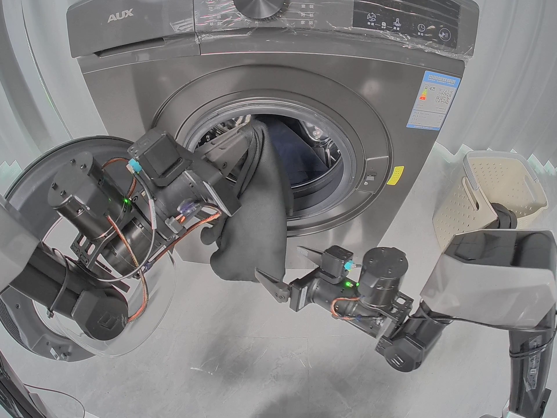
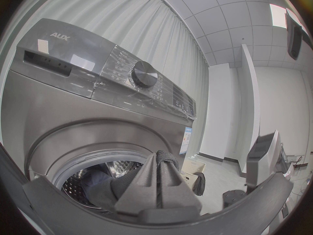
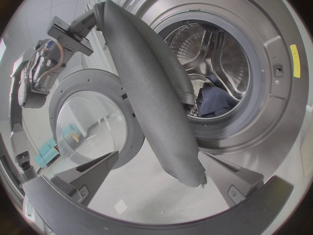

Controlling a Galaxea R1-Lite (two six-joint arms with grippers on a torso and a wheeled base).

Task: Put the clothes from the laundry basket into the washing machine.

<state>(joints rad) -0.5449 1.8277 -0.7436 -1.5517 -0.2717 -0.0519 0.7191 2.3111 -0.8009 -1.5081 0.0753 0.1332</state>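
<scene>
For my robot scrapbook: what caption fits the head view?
Left gripper holds a dark garment at the washing machine opening.

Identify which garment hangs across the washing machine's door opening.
The charcoal garment, held by the left claw, hangs down out of the drum; the navy garment lies wholly inside it.

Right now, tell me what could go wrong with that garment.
1. The left gripper pinches the garment at the drum mouth, but most of it hangs outside; released now, it would likely slide to the floor.
2. The open right gripper straddles its lower end; it may close on too little cloth.
</scene>
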